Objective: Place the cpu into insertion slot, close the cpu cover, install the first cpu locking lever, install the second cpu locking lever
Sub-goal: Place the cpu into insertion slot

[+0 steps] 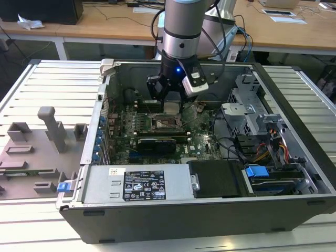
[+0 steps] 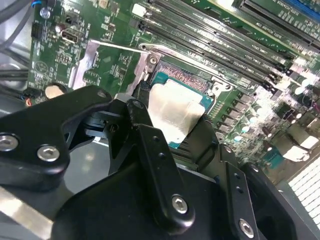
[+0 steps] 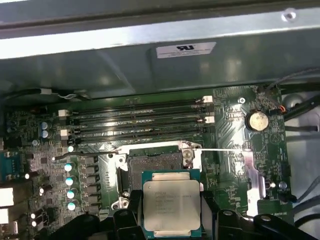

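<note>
My gripper point(image 1: 171, 111) is shut on the cpu point(image 3: 171, 202), a flat silver-topped chip with a green edge, clamped between two black fingers point(image 3: 131, 212). In both wrist views the chip hangs just above and partly over the insertion slot point(image 3: 150, 161), whose dark pin field lies bare inside a silver rim. The second wrist view shows the cpu point(image 2: 175, 107) covering part of the insertion slot point(image 2: 172, 75). The cpu cover point(image 3: 251, 172) lies swung open on the board beside the socket, with a thin wire locking lever point(image 3: 220, 149) stretched toward it. In the exterior view the insertion slot point(image 1: 167, 125) sits directly under the gripper.
Long black memory slots point(image 3: 140, 117) run beside the socket. The open computer case has tall metal walls point(image 1: 100, 126), a power supply point(image 1: 142, 184) along the near edge, and a drive cage with cables point(image 1: 257, 126) on the exterior view's right. Grey fixtures point(image 1: 50, 131) stand outside the case.
</note>
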You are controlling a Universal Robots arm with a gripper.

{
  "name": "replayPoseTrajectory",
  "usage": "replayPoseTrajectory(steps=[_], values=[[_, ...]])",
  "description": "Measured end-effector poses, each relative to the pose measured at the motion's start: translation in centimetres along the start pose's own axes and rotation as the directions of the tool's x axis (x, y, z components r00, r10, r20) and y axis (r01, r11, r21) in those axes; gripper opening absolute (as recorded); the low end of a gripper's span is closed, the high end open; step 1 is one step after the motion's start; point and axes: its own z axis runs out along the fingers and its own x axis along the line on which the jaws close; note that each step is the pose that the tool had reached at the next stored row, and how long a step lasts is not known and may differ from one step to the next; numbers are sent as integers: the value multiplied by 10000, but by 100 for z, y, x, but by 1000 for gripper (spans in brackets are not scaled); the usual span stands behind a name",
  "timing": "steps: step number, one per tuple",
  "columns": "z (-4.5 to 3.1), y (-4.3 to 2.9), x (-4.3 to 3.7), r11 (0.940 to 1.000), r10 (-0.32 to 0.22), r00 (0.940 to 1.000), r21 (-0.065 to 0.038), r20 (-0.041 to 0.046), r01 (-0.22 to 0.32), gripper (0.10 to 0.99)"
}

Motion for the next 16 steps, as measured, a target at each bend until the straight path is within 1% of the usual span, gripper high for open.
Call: replayPoseTrajectory(steps=[3, 5, 6, 9, 12, 14, 16], values=[[4, 0, 0, 9988, 486, 9988, 18, 17, -486, 545], [10, 0, 0, 9944, 1057, 9944, 21, 35, -1057, 545], [12, 0, 0, 9927, 1202, 9927, 19, 39, -1202, 545], [20, -1, 0, 9825, 1863, 9825, 17, 58, -1863, 545], [26, -1, 0, 9743, 2253, 9743, 13, 69, -2253, 545], [31, -1, -1, 9663, 2574, 9663, 10, 79, -2575, 545], [33, -1, -1, 9623, 2719, 9623, 11, 84, -2719, 545]])
